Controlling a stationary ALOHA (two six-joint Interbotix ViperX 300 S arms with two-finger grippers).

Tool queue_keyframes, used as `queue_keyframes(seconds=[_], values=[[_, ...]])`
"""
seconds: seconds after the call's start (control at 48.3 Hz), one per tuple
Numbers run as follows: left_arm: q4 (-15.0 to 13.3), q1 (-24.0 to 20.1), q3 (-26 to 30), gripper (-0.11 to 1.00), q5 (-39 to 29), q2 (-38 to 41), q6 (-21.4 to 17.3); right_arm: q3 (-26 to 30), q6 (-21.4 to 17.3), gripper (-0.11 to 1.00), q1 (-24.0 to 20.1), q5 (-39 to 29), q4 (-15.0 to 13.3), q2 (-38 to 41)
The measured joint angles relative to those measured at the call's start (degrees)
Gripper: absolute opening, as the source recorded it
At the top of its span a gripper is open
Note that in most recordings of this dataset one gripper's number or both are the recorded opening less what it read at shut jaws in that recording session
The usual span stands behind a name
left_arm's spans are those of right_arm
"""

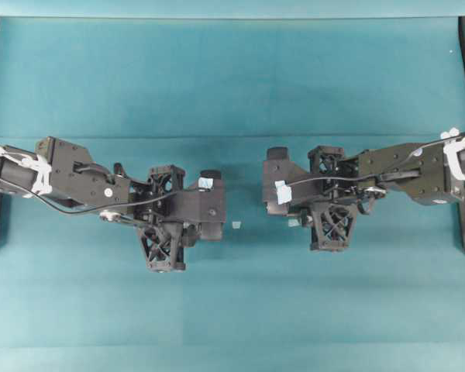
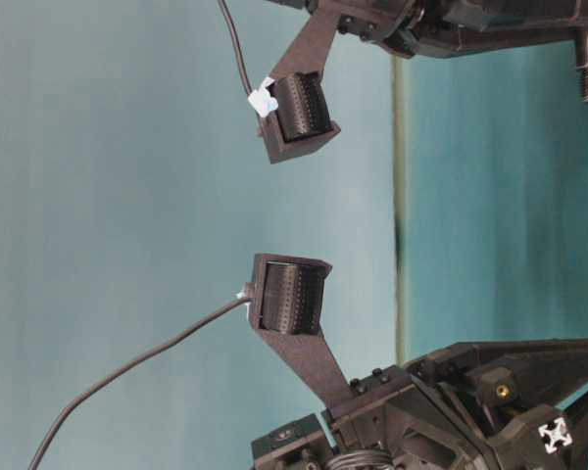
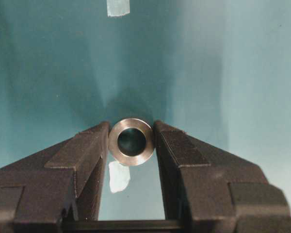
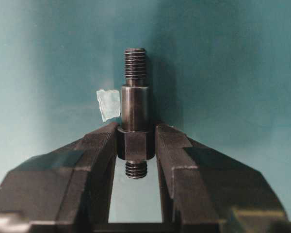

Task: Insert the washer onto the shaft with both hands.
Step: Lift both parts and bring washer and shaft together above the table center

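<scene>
Your left tool (image 3: pixel 131 145) is clamped on the washer (image 3: pixel 131 141) at its fingertips, bore facing outward; your right tool (image 4: pixel 136 145) is clamped on the shaft (image 4: pixel 135 116) by its collar. Both pickups look done; the tools are well apart, so alignment and threading remain

I can't read any text, brand, number or sign in my four views. The pale tape scraps (image 3: pixel 118 7) on the teal mat are blank, and so are the white tape tabs (image 1: pixel 283 193) on the wrist camera housings. The washer (image 3: pixel 131 141) and the shaft (image 4: pixel 135 116) show no markings I can make out.
</scene>
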State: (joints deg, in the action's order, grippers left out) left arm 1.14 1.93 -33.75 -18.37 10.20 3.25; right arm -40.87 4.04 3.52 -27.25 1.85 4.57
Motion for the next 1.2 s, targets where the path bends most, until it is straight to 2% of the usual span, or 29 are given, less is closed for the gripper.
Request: queue_keyframes(seconds=[0.932, 1.202], values=[[0.0, 0.0, 0.09, 0.37, -0.18, -0.88, 0.0, -0.26, 0.0, 0.0, -0.09, 0.53, 0.09, -0.7], [0.0, -1.32, 0.09, 0.37, 0.0, -2.29, -0.18, -0.26, 0.0, 0.0, 0.09, 0.62, 0.0, -2.02]])
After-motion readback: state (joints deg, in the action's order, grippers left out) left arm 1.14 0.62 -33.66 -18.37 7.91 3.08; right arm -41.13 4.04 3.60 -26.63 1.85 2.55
